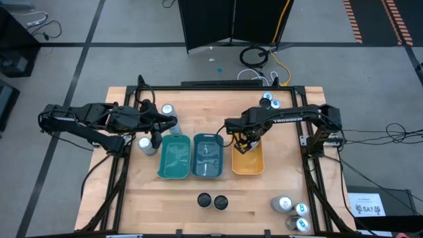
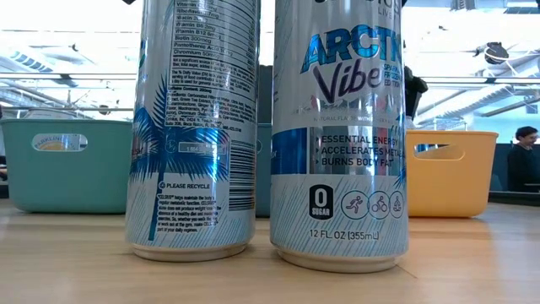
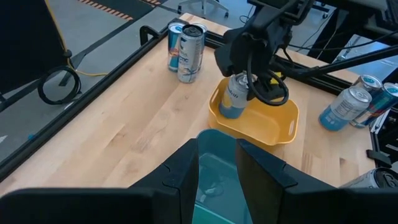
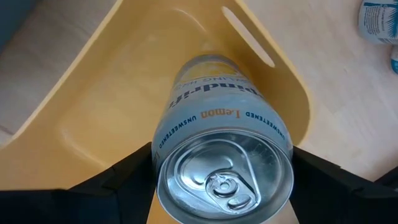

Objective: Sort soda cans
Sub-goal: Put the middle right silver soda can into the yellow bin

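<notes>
The lemon can (image 4: 224,155) you are carrying hangs in the right gripper (image 1: 246,141) over the orange tray (image 4: 112,99), top towards the wrist camera, tilted a little in the left wrist view. The fingers (image 4: 124,177) stand wide and press on opposite sides of the can's wall near the top, so the grip is on the can, not on air. Expect a thin, smooth aluminium wall: slippery, easy to dent if squeezed hard. Whether it is full or empty, you cannot tell from here. Hold it across the upper body, below the rim, as it is held now.

Beside the orange tray sit two teal trays (image 1: 174,158). The left gripper (image 1: 158,137) waits above the table just left of them, fingers part open and empty, with loose cans (image 1: 166,110) near it. Two Arctic Vibe cans (image 2: 337,135) stand at the table's front edge, dark-topped in the overhead view, and others (image 1: 291,208) cluster at the front right corner.
</notes>
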Motion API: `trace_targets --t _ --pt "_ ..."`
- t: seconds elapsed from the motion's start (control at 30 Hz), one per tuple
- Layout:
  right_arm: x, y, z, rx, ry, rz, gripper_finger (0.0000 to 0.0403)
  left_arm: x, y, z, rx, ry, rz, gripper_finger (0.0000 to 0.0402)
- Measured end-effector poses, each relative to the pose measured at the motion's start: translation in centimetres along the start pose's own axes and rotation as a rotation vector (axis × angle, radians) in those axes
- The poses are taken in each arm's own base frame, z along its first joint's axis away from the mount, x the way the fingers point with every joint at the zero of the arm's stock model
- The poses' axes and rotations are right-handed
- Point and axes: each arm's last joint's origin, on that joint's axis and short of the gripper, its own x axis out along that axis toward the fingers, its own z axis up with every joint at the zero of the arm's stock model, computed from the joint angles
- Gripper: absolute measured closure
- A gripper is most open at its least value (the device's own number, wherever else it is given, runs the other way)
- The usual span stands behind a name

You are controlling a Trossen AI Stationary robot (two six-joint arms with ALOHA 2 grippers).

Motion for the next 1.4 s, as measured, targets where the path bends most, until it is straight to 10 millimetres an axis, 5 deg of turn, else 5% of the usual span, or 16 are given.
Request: trace_targets --t 0.33,1.4 --pt "-0.02 -0.02 -0.02 -0.007 0.001 0.0 0.0088 0.0 -0.01 0.02 0.0 -0.002 -0.001 0.0285" --pt "-0.02 0.0 -0.04 -0.022 0.005 0.004 0.0092 0.0 -0.01 0.01 0.0 -0.001 -0.001 0.0285"
